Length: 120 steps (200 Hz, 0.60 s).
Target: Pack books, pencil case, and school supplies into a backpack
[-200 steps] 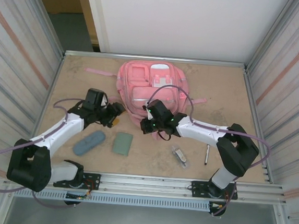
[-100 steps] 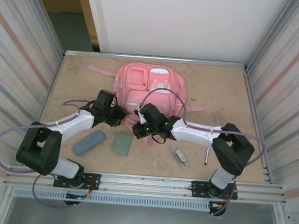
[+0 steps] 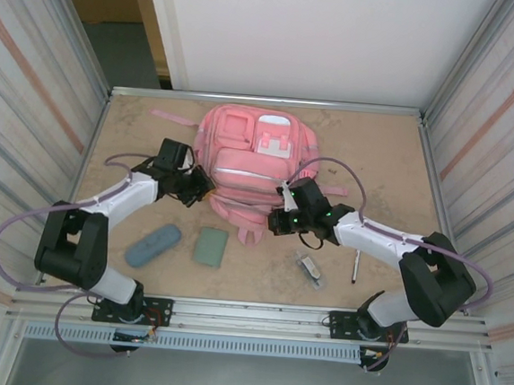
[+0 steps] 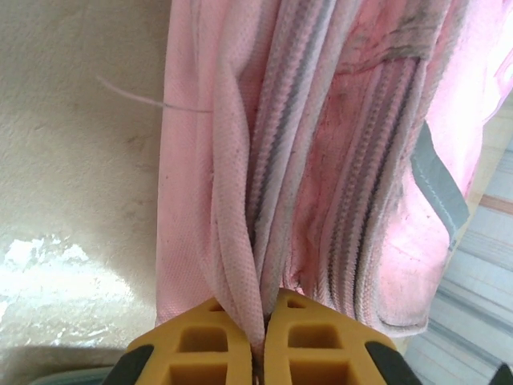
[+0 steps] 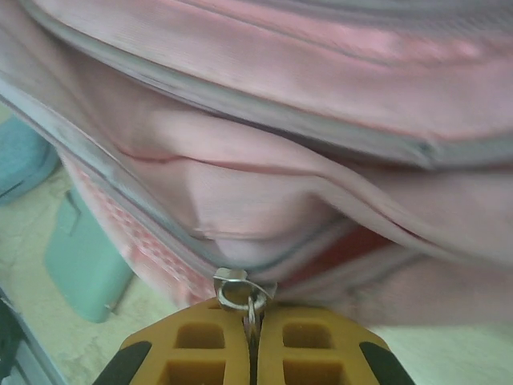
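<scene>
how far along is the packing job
Done: nothing visibly packed. In hand: the left claw pinches the backpack fabric while the right claw grips its zipper pull. Left: the pencil case, green book, clear-grey item and pen lie on the table.

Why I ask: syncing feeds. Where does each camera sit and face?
Top external: above and behind the bases, looking down at the table; both arms show, left gripper and right gripper at the backpack.
Left wrist: on the left arm, looking along its fingers, shut on backpack fabric.
Right wrist: on the right arm, looking along its fingers, shut on the zipper pull.
Shared: backpack in all; green book in top and right wrist.
</scene>
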Tool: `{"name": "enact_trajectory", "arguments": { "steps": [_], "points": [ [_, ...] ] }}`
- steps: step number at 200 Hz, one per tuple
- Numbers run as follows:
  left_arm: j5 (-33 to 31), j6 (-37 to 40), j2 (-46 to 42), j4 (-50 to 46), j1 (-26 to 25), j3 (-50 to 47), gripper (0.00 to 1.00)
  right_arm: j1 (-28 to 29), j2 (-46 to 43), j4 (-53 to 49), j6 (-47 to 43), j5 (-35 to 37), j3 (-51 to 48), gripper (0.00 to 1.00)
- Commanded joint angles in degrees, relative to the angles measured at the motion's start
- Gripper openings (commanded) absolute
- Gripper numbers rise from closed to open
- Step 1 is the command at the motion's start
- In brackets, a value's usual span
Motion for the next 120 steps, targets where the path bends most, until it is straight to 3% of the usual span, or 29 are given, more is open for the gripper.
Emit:
{"name": "enact_trajectory", "arguments": {
  "steps": [1, 29, 51, 54, 63, 68, 88, 120],
  "points": [
    [-2.8, 9.2, 3.0, -1.2, 4.1, 6.7, 0.00, -3.4, -0.9, -8.5, -1.3, 1.6, -2.7, 0.00],
    [1.0, 16.1, 11.9, -3.3, 7.2, 15.5, 0.00, -2.5, 0.2, -8.0, -1.9, -0.8, -1.6, 0.00],
    [3.1, 18.4, 19.5, -8.0, 10.5, 24.4, 0.00, 2.5, 3.4, -6.7, -2.5, -1.0, 2.3, 0.00],
    [3.4, 18.5, 20.3, -8.8, 10.9, 25.4, 0.02, 3.3, 4.1, -6.3, -2.4, -0.8, 2.8, 0.00],
    [5.0, 17.8, 21.7, -10.0, 11.9, 27.6, 0.23, 5.7, 5.8, -5.0, -2.0, -0.6, 4.7, 0.00],
    [6.2, 16.9, 21.8, -10.1, 12.4, 28.0, 0.28, 6.6, 6.8, -4.4, -1.6, -0.4, 6.0, 0.00],
    [7.9, 13.9, 17.1, -8.8, 12.7, 24.8, 0.35, 8.8, 11.6, -2.9, 0.2, -0.5, 12.1, 0.00],
    [5.9, 11.0, 2.0, -12.1, 11.5, 11.7, 0.42, 10.3, 17.8, -1.1, 2.2, -3.7, 20.9, 0.00]
  ]
}}
